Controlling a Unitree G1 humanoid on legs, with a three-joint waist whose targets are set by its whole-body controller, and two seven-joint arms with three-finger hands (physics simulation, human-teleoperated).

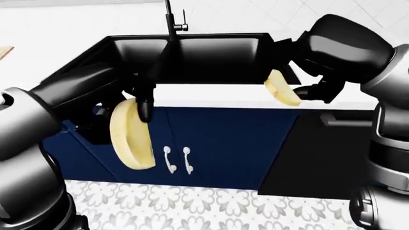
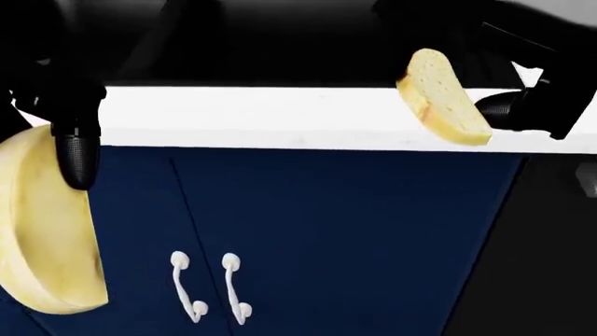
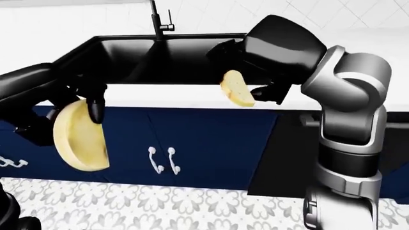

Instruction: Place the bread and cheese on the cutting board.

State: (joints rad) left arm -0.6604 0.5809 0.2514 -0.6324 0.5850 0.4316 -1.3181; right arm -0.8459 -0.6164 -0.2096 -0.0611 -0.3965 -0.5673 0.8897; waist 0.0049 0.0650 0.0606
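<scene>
My left hand (image 1: 139, 101) is shut on a pale yellow half-round of cheese (image 1: 131, 136), which hangs on edge in front of the navy cabinets at the left; one black finger (image 2: 76, 161) lies over its top edge. My right hand (image 1: 305, 90) is shut on a slice of bread (image 1: 281, 88), held tilted at the counter's edge in front of the right part of the sink; the bread also shows in the head view (image 2: 443, 98). A thin tan edge (image 1: 4, 51) at the far left of the left-eye view may be the cutting board; I cannot tell.
A black sink (image 1: 217, 57) with a black faucet (image 1: 171, 19) is set in the white counter (image 1: 211, 96). Below are navy cabinet doors with white handles (image 1: 169, 160), a black panel (image 1: 313, 153) at the right, and patterned floor tiles (image 1: 192, 206).
</scene>
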